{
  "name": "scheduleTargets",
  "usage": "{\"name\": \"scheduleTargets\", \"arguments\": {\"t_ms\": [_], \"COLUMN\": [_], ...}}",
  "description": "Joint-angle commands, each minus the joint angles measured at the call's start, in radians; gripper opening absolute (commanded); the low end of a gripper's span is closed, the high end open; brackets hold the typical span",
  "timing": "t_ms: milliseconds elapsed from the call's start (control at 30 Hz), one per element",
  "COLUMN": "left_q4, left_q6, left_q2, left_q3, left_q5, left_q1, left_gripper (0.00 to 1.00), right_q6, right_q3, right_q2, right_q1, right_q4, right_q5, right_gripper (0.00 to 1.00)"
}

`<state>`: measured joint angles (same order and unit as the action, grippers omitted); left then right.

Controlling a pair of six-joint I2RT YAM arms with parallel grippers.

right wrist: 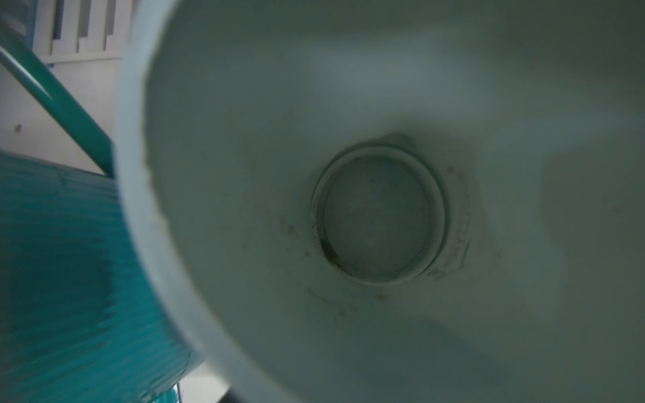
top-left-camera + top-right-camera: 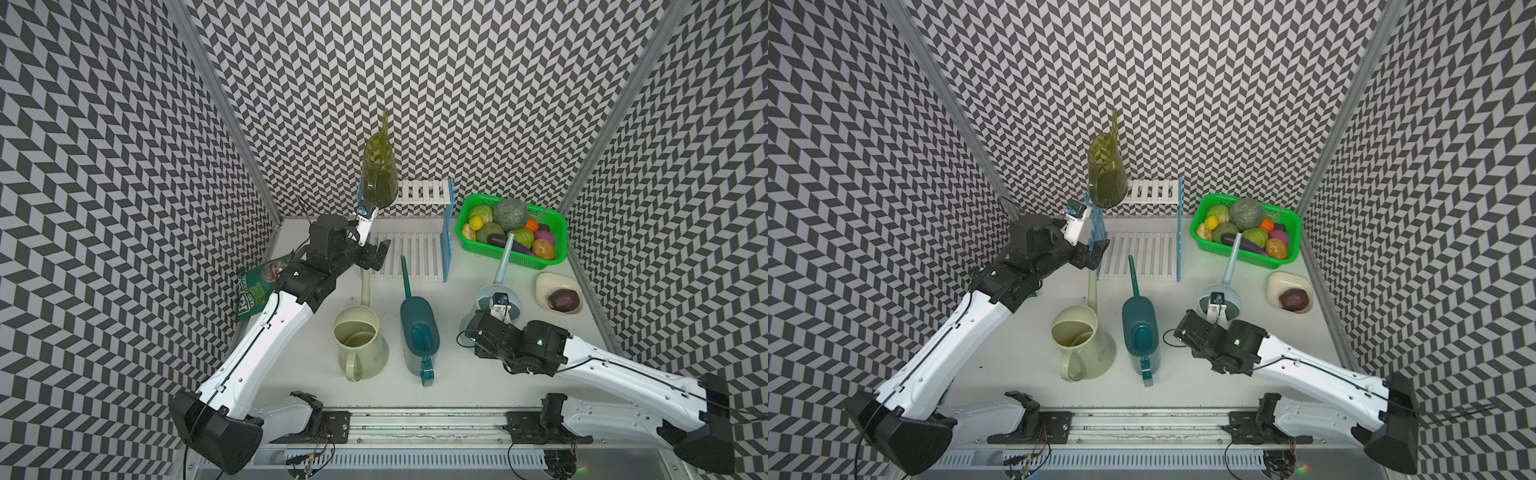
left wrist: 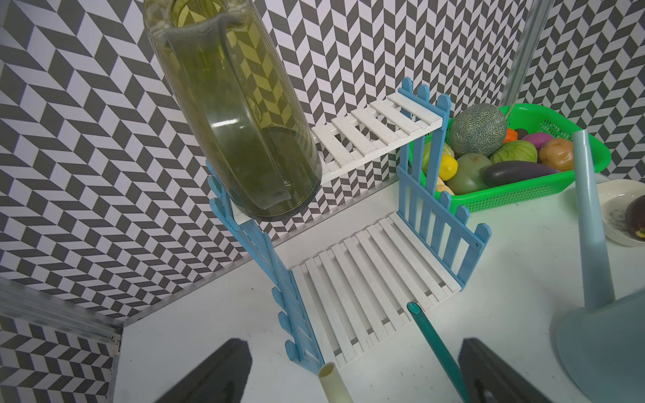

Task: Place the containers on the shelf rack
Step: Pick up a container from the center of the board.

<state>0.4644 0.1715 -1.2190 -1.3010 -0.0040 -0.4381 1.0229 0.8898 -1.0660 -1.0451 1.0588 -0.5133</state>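
The shelf rack (image 2: 417, 253) stands at the back, white slats between light blue fence panels (image 3: 436, 223). The olive-green container (image 2: 378, 176) sits on the left end of its upper shelf (image 3: 373, 132), spout up. On the table in front stand the cream container (image 2: 359, 332), the dark teal container (image 2: 419, 328) and the pale blue container (image 2: 500, 274). My left gripper (image 3: 354, 345) is open beside the rack's left panel, holding nothing. My right gripper (image 2: 490, 324) hangs over the pale blue container's mouth (image 1: 380, 213); its fingers are hidden.
A green mesh basket (image 2: 528, 262) of produce sits at the back right. A cream dish (image 2: 544, 282) with a dark fruit lies in front of it. A green chip bag (image 2: 253, 291) leans at the left wall behind my left arm. Patterned walls close three sides.
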Motion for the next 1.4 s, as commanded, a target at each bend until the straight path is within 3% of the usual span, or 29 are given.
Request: {"name": "scheduleTargets", "arguments": {"t_ms": [0, 433, 700, 767, 1067, 1367], "left_q4": [-0.019, -0.016, -0.022, -0.022, 0.019, -0.004], "left_q6": [0.007, 0.008, 0.004, 0.001, 0.087, 0.105], "left_q2": [0.032, 0.036, 0.039, 0.039, 0.034, 0.027], "left_q3": [0.008, 0.011, 0.023, 0.029, 0.063, 0.090], "left_q5": [-0.014, -0.005, 0.032, 0.073, 0.507, 0.573], "left_q1": [0.001, 0.000, 0.000, 0.000, -0.002, -0.012], "left_gripper": [1.00, 1.00, 1.00, 1.00, 1.00, 1.00], "right_q6": [0.024, -0.392, -0.495, -0.494, -0.538, -0.573], "right_q3": [-0.048, -0.170, -0.183, -0.198, -0.296, -0.403], "right_q2": [0.047, 0.013, -0.001, 0.028, 0.175, 0.238], "right_q1": [0.009, 0.292, 0.362, 0.364, 0.364, 0.364], "right_q4": [-0.103, -0.531, -0.598, -0.607, -0.667, -0.847], "right_q5": [-0.128, -0.078, -0.082, -0.074, -0.058, -0.058], "right_gripper": [0.55, 0.53, 0.52, 0.53, 0.55, 0.42]}}
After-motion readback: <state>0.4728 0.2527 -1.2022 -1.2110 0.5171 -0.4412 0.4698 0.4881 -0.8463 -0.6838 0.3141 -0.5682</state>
